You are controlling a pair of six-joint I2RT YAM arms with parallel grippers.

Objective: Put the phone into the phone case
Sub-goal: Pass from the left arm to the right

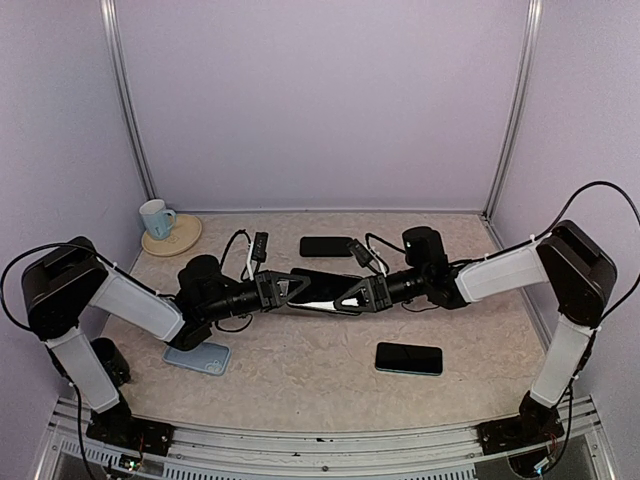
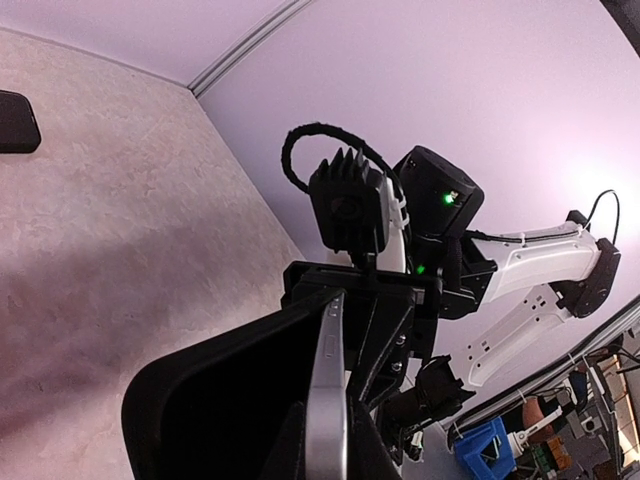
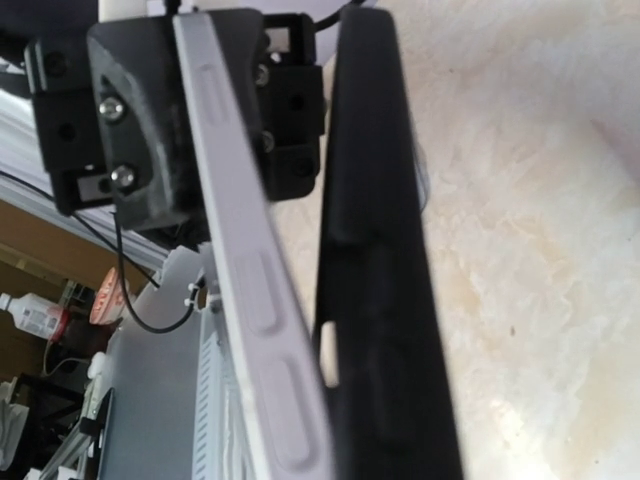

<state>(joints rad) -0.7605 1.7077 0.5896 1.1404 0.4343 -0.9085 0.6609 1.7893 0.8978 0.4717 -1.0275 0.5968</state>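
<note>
Grippers are meeting above the table [image 1: 320, 385], near its middle, so each is bracing one end. The right gripper [image 1: 368, 291] is clamping the case [image 3: 385, 300], apparently with the phone [image 3: 255, 290] tucked in there. The left gripper [image 1: 283, 290] is pinching the phone's left end, likely to lever it into the gaping case.

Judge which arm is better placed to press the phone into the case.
Probably left. The left end effector grips the phone at the end where the phone case gapes away; the right end effector holds the end where both converge.
</note>
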